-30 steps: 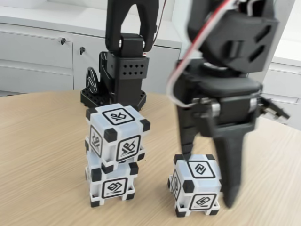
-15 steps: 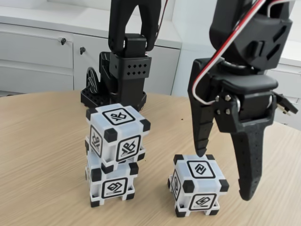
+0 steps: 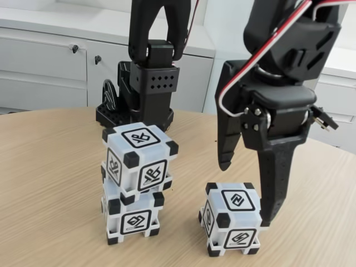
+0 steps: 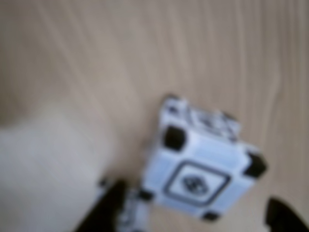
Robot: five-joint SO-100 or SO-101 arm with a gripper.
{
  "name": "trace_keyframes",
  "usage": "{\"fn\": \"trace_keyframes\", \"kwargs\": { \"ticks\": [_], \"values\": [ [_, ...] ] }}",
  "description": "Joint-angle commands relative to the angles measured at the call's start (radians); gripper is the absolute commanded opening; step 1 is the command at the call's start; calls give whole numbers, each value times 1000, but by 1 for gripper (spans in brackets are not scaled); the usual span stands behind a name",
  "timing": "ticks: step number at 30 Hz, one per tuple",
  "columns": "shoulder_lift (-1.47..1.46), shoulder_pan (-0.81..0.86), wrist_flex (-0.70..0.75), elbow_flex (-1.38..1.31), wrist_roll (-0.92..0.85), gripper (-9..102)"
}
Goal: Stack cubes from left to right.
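Note:
Two white cubes with black corners stand stacked at the left of the fixed view, the upper cube [image 3: 139, 158] twisted a little on the lower cube [image 3: 132, 218]. A third cube [image 3: 232, 219] sits alone on the table to their right. My black gripper [image 3: 246, 194] hangs open over this lone cube. One fingertip [image 3: 224, 166] is above its far left corner, and the other finger [image 3: 270, 206] reaches down beside its right side. The blurred wrist view shows the lone cube [image 4: 203, 166] from above, between my open gripper's [image 4: 193, 220] dark fingers.
The arm's black base [image 3: 139, 94] stands right behind the stack. The wooden table [image 3: 50, 189] spreads out to the left and front. White cabinets [image 3: 44, 61] line the back wall.
Over the last half second the gripper has shifted left, closer over the lone cube, still open. None of the cubes has moved.

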Motion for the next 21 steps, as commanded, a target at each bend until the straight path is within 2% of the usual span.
{"fn": "trace_keyframes", "kwargs": {
  "ticks": [1,8,21],
  "values": [
    [12,-3,-6,-8,-26,31],
    [11,12,-92,-3,-48,31],
    [-60,-3,-80,-5,-32,31]
  ]
}}
